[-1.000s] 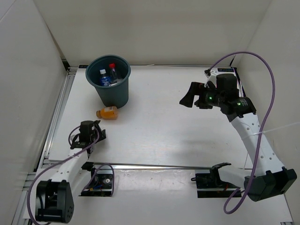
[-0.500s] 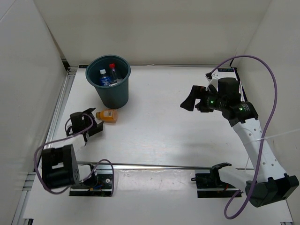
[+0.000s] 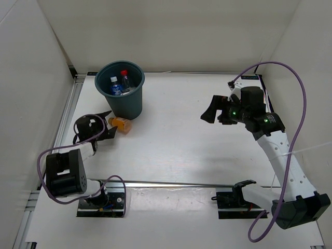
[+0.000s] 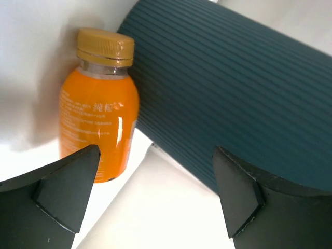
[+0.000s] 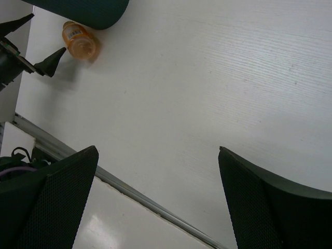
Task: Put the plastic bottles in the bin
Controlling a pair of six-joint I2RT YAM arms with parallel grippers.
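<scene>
Rim and foot of the dark teal ribbed plastic bin (image 4: 233,98) were cropped in the left wrist view; the spread left gripper (image 4: 155,194) hid the base of the short orange bottle (image 4: 98,124), lying beside the bin, cap towards those fingers. The right gripper (image 3: 210,109) gaped empty.

Overhead view, left wrist close, all sharing orange bottle (image 3: 122,125)

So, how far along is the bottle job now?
Done: a red-capped bottle and a blue-labelled bottle lie in the bin; whether more are inside is unclear. In hand: the open left gripper faces the orange bottle lying beside the bin, not gripping it. Left: grasp it, drop it in. The right gripper is open, empty.
</scene>
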